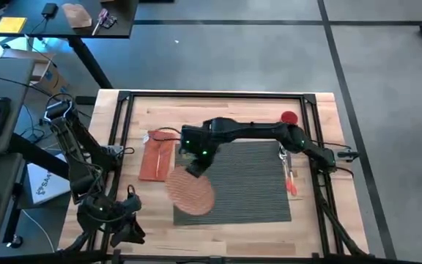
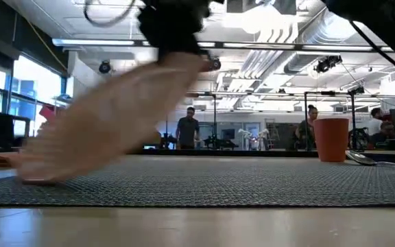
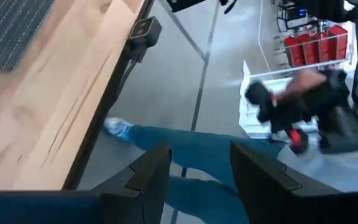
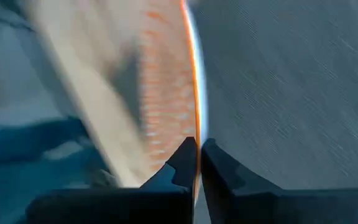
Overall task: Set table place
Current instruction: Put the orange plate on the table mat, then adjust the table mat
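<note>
The round orange-red patterned plate [image 1: 190,192] hangs tilted over the left edge of the dark grey woven placemat [image 1: 249,183]. My right gripper [image 1: 195,169] reaches across the mat and is shut on the plate's rim. In the low view the plate [image 2: 108,116] slants down from the gripper to the mat's left side. My left gripper [image 3: 197,168] is open with nothing between its fingers, parked off the table's near left corner [image 1: 127,220]. My right gripper pinches the plate's upper rim [image 4: 196,146] between its two fingers, coming from above. The plate tilts steeply below the fingers. Its low rim [image 2: 29,175] reaches down to the mat's left edge; whether it rests there I cannot tell.
An orange cloth napkin [image 1: 154,158] lies on the wood left of the mat. Orange-handled cutlery [image 1: 290,176] lies along the mat's right edge, and a small red cup [image 1: 289,117] stands at the far right. A person's leg in jeans [image 3: 185,149] shows beside the table.
</note>
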`<state>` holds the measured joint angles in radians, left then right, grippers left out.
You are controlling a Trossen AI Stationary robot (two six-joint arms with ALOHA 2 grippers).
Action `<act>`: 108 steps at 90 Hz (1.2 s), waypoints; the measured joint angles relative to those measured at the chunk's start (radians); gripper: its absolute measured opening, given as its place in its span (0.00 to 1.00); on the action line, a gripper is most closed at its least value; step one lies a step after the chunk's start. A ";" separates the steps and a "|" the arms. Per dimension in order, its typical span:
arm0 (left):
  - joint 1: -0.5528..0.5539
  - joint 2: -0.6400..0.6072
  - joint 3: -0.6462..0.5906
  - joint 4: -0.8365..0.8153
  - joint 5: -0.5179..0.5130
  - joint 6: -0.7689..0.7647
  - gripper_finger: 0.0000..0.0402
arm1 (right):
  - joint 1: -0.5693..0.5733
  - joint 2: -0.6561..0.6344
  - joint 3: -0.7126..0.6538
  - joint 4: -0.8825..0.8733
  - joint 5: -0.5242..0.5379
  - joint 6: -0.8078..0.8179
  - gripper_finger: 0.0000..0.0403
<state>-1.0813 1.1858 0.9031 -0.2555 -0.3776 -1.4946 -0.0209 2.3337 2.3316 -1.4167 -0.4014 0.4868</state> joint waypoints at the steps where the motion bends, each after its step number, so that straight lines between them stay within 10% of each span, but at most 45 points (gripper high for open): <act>1: -0.001 0.000 0.000 -0.001 -0.002 0.000 0.38 | -0.002 0.000 -0.003 -0.019 0.007 -0.013 0.00; 47: -0.006 0.000 0.000 -0.002 -0.151 -0.109 0.38 | -0.122 -0.005 -0.457 -0.073 0.166 -0.414 0.00; 83: 0.038 0.000 0.000 -0.040 -0.319 -0.158 0.38 | -0.123 -0.061 -0.506 0.017 0.193 -0.394 0.00; 108: 0.230 0.029 0.000 -0.129 -0.232 -0.016 0.38 | -0.107 -0.308 -0.666 0.022 0.280 -0.313 0.00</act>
<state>-0.8517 1.2148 0.9031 -0.3842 -0.6094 -1.5104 -0.1275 2.0257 1.6657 -1.3950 -0.1210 0.1740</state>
